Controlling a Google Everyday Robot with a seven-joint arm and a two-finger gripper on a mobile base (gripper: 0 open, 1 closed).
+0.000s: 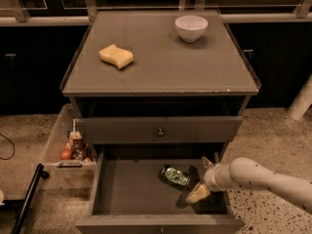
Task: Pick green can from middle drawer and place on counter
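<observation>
Inside middle drawer (pixel 131 189), right edge: gripper (pixel 202 178), seemingly spread, beside green can (pixel 175 175).

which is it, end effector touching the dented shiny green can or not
Apart. Camera view: the open end effector sits right of the dented shiny green can in the grey-brown drawer, dark floor between them.

A speckled floor (pixel 273 130) is lit dimly — dark cabinets (pixel 29 67) are ranged behind, 1 white post (pixel 302 101) is seen at right; the gripper (pixel 201 178) is held low, right of centre.
</observation>
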